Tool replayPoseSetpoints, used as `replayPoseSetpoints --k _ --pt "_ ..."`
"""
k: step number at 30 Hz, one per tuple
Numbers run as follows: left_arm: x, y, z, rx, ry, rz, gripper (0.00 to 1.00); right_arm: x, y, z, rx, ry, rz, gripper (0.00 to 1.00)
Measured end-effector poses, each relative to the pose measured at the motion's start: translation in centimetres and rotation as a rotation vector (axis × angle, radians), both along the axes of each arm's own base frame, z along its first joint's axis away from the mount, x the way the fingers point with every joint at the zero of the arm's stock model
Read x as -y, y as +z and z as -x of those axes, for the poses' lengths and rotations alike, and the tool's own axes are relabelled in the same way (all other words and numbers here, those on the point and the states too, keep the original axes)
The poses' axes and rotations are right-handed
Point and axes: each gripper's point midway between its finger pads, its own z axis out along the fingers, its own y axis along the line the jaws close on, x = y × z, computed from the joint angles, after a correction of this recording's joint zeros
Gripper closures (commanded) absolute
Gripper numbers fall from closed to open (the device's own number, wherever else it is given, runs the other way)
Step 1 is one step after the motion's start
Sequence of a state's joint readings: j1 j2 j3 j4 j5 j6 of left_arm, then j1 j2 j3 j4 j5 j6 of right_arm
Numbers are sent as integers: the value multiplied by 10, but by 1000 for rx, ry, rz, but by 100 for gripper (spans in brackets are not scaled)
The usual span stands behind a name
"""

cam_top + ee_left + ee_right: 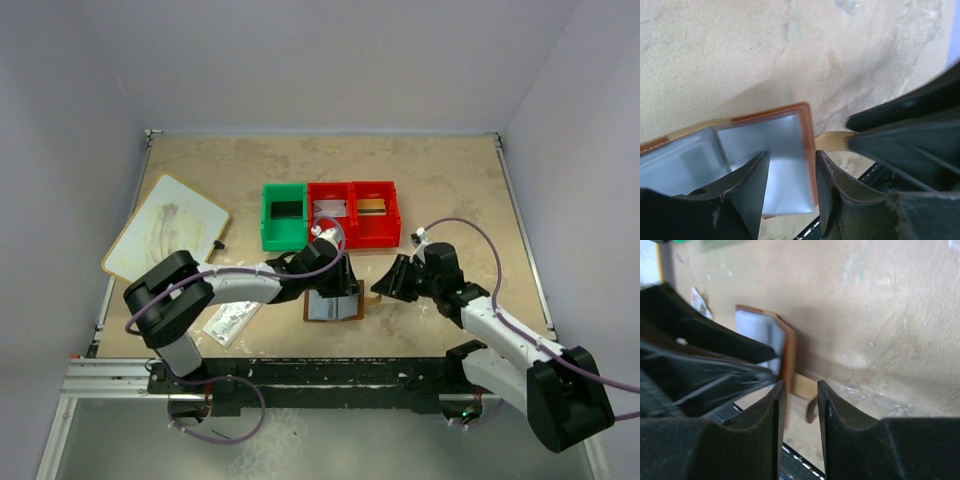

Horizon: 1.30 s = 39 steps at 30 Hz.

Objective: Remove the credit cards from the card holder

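The holder [335, 308] lies open and flat on the tabletop [450, 190], near its front edge, between my two arms, clear pockets up. My left jaws stand apart over its right end, one finger [747, 195] above a pocket, the other just past the brown edge. A tan strip [805, 386] sticks out from that edge toward my right jaws, which are parted by a narrow gap; whether they touch it I cannot tell. Behind stand a green bin [283, 238] and red bins [378, 238].

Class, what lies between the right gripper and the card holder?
A tan strip jutting from the card holder toward the right gripper, clearest in the left wrist view.
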<state>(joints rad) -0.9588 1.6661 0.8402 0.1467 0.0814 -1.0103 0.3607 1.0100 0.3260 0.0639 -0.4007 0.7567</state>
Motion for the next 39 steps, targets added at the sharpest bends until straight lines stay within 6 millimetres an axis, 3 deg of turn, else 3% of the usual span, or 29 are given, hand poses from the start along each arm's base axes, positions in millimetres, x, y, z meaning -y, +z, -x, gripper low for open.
replayPoseSetpoints --k 6,11,18,25,27,29,32,36,39 --pt "-3 -18 8 -27 -12 -43 69 -5 52 -24 117 -5 -15 71" --pt "-2 -20 14 -25 -27 -57 72 -18 63 -27 135 41 -76 79" --pt "-10 -28 18 -34 -35 -107 73 -33 45 -25 67 100 -101 82" --pt "-16 -29 18 -30 -31 -130 73 -48 8 -5 -54 176 -47 84" --pt "-18 -28 19 -30 -27 -138 69 -49 -2 -1 -78 180 -24 84" --pt "-22 -23 17 -16 -11 -143 60 -45 -13 3 -97 171 4 84" --pt "-33 -6 10 34 37 -156 54 -37 -29 10 -127 154 42 82" --pt "-54 19 -2 118 115 -189 54 -35 -34 8 -119 143 50 80" --pt "-63 15 -3 127 130 -234 54 -36 -34 6 -111 141 50 80"
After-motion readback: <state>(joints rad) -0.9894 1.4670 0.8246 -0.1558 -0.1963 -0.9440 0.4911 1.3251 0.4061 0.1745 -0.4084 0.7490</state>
